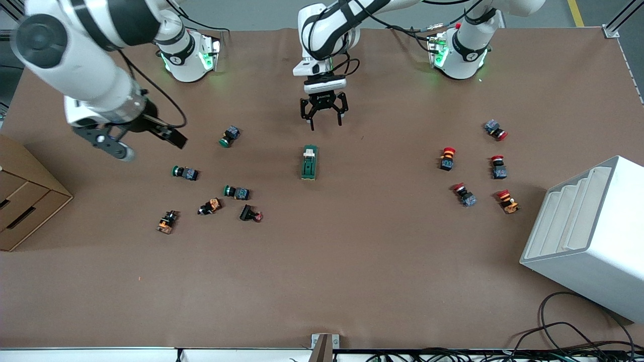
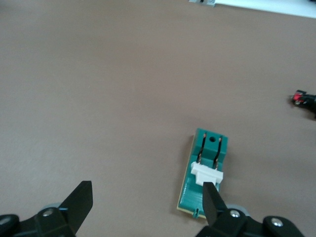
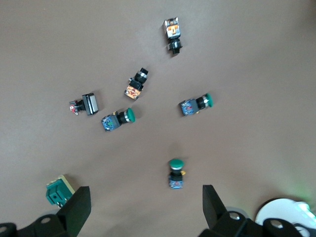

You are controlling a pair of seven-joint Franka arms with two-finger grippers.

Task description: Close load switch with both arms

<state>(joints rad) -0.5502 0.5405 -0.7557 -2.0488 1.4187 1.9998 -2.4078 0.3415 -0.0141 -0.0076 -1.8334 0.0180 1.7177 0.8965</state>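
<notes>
Item one, the left gripper point(image 1: 324, 118): I see it hanging released, jaws spread wide and holding nothing, over bare brown table point(image 1: 352, 261) just at 12 o'clock of the load switch point(image 1: 309, 162). In my left wrist view its two black fingertips point(image 2: 211, 201) frame the switch point(image 2: 205, 174), one tip overlapping the white lever end.

Item two, the load switch: a dark-green block with a white lever piece point(image 1: 310, 150) at its end toward the robots' bases, lying flat near the table's middle, untouched by either gripper.

Item three, the right gripper point(image 1: 146, 141): I read it as released too, fingers point(image 3: 213, 206) well apart and empty, held over the table toward the right arm's end, at about 9 o'clock of the switch and well apart from it.

Item four, under and near the right gripper: three green-capped push-buttons point(image 1: 230, 136) point(image 1: 185, 173) point(image 1: 237, 192), two orange-bodied ones point(image 1: 210, 206) point(image 1: 167, 221), and a black one with a red tip point(image 1: 250, 214), all scattered and lying on their sides.

Item five, at 3 o'clock of the switch, toward the left arm's end: five red-capped push-buttons point(image 1: 447, 158) point(image 1: 496, 129) point(image 1: 499, 167) point(image 1: 464, 194) point(image 1: 508, 201), loosely grouped.

Item six, table edges: a white stepped rack point(image 1: 588, 236) at the left arm's end, a cardboard box point(image 1: 25, 196) at the right arm's end.
</notes>
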